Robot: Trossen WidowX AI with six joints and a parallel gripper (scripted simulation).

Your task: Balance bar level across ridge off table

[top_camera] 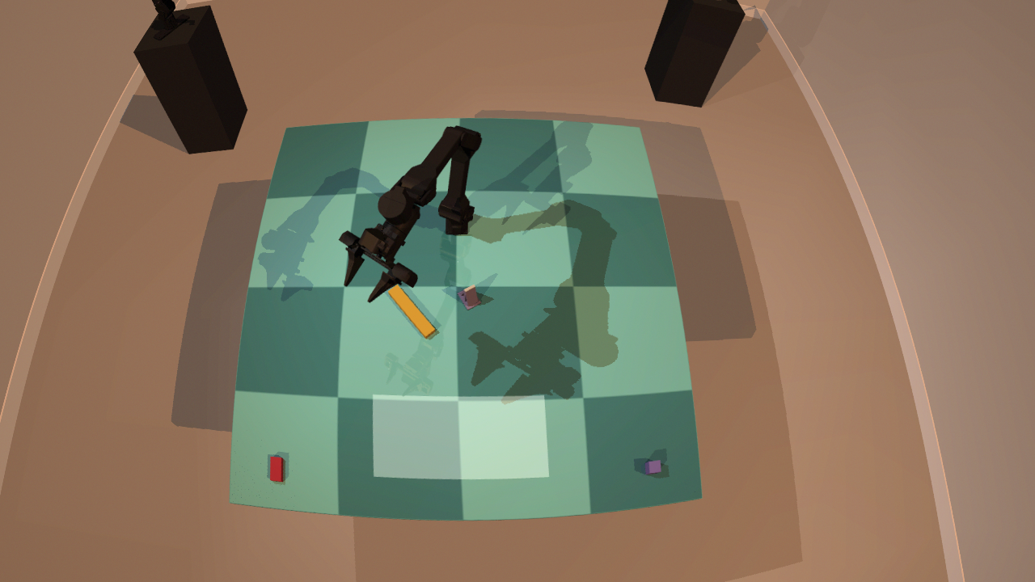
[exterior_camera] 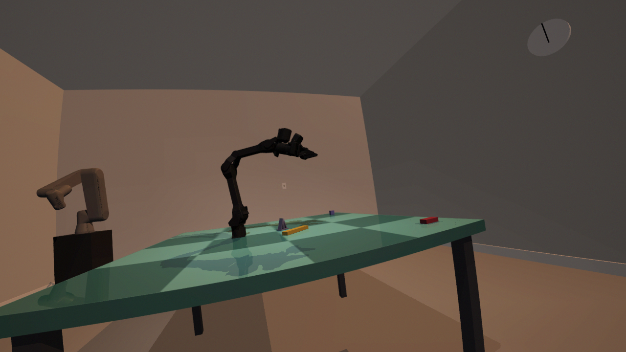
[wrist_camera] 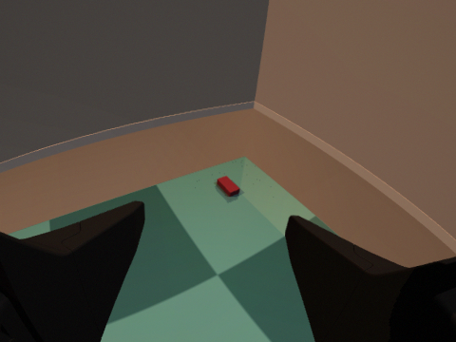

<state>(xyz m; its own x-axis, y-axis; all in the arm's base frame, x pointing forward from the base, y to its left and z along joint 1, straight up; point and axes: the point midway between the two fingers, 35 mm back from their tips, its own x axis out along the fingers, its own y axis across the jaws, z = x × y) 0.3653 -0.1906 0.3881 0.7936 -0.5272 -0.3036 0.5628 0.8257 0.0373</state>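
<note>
The orange bar (top_camera: 413,312) (exterior_camera: 295,230) lies flat on the table, to the left of the ridge in the top view. The small purple-grey ridge (top_camera: 464,297) (exterior_camera: 283,224) stands upright on the table with nothing on it. My gripper (top_camera: 357,293) (exterior_camera: 316,154) (wrist_camera: 217,219) is open and empty, high above the table. In the top view one fingertip overlaps the view of the bar's upper end, but the exterior view shows a large height gap. The wrist view shows neither bar nor ridge.
A red block (top_camera: 276,469) (exterior_camera: 429,220) (wrist_camera: 228,186) lies near one table corner. A small purple cube (top_camera: 653,466) (exterior_camera: 331,212) stands near another. A pale rectangle (top_camera: 416,437) marks the table between them. Dark pedestals (top_camera: 192,86) (top_camera: 690,54) stand off the table.
</note>
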